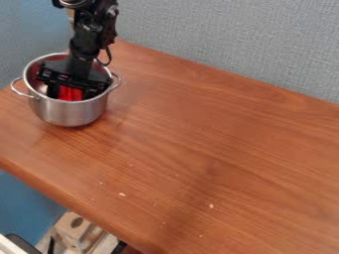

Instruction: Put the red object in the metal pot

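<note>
Heads up, your gripper point(69, 81) is down inside the metal pot point(63, 109), nearly closed on the red object point(63, 94), so lifting before releasing could drag it back out.

- We see a brown wooden table point(199, 149) filling the view from nine to three o'clock.
- A grey-blue textured wall point(252, 35) spans twelve to two o'clock.

Black arm reaches steeply down — claw point(69, 79) nearly closed, jaws close together.
</note>
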